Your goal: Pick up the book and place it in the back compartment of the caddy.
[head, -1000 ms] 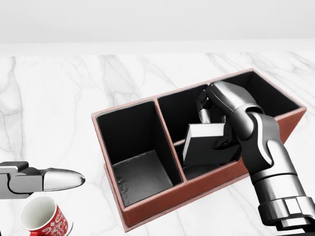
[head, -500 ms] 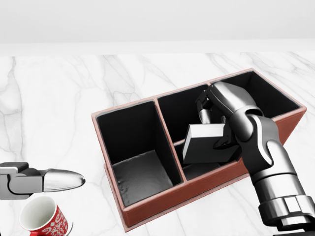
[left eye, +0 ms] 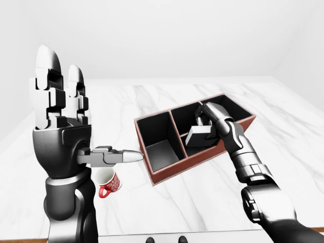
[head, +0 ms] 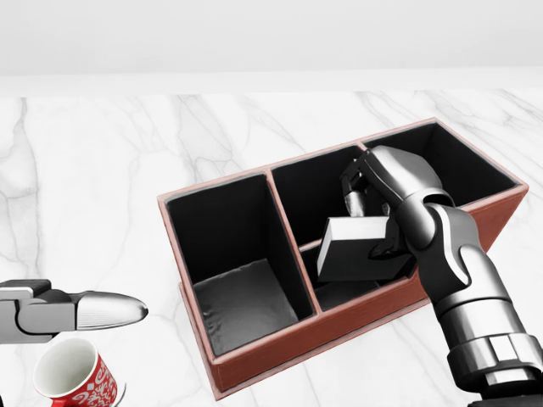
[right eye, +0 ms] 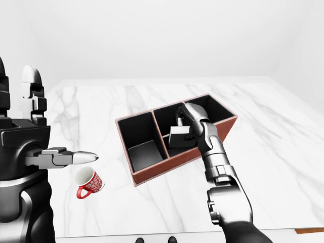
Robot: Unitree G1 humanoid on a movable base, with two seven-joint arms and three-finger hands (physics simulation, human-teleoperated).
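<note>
The caddy (head: 280,349) is a red-brown box with black compartments, lying slanted on the marble table. My right hand (head: 366,222) is shut on the grey book (head: 348,254). It holds the book tilted inside the caddy's middle section, over the divider between the upper and lower middle compartments. The book's lower edge is in view above the caddy's near wall. My left hand (left eye: 81,121) is open and empty. It is raised upright at the left of the left-eye view, well away from the caddy, and only its thumb (head: 93,311) shows in the head view.
A red and white mug (head: 72,377) lies tilted on the table at the bottom left of the head view, under my left thumb. The caddy's large left compartment (head: 237,280) and right compartment (head: 458,165) hold nothing. The marble table's edge (left eye: 202,234) runs along the bottom.
My right hand and the book have shifted very slightly to the right and down inside the caddy. The left hand, the mug and the caddy have not moved.
</note>
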